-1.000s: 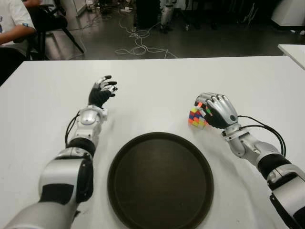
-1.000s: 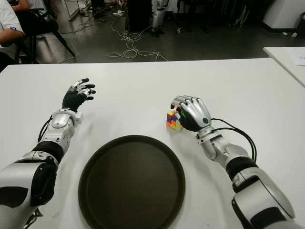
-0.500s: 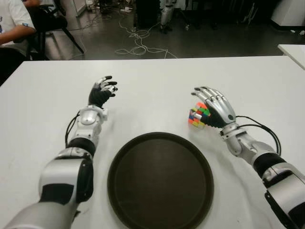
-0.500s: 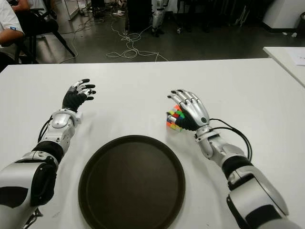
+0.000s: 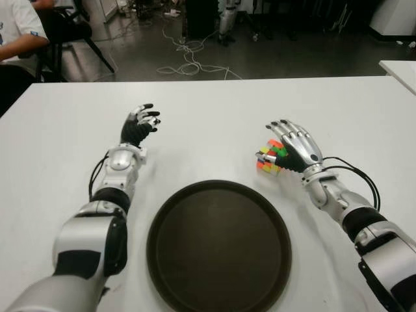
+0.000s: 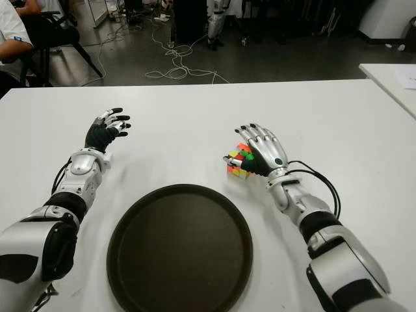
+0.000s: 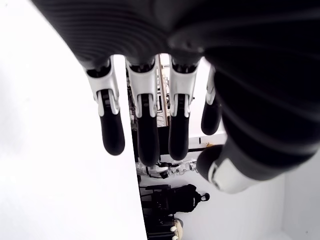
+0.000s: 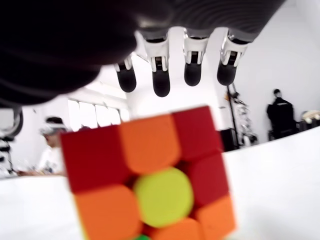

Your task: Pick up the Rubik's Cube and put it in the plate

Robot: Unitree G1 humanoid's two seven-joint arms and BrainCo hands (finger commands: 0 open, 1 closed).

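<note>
The Rubik's Cube (image 5: 269, 158) sits on the white table (image 5: 214, 117), just past the far right rim of the dark round plate (image 5: 218, 247). My right hand (image 5: 296, 144) is at the cube's right side, palm against it, and nothing is gripped. In the right wrist view the cube (image 8: 150, 185) fills the foreground, while the fingertips (image 8: 161, 85) stand straight above it, apart from it. My left hand (image 5: 138, 125) shows on the table's left side, beyond the plate, its fingers (image 7: 145, 130) relaxed and holding nothing.
A seated person (image 5: 16, 39) and a chair (image 5: 71, 32) are beyond the table's far left corner. Cables (image 5: 188, 58) lie on the floor behind the table. Another white table (image 5: 400, 68) shows at the right edge.
My right hand's fingers were curled over the cube a second ago and have since straightened off it. The cube has tipped slightly. The left arm has not moved.
</note>
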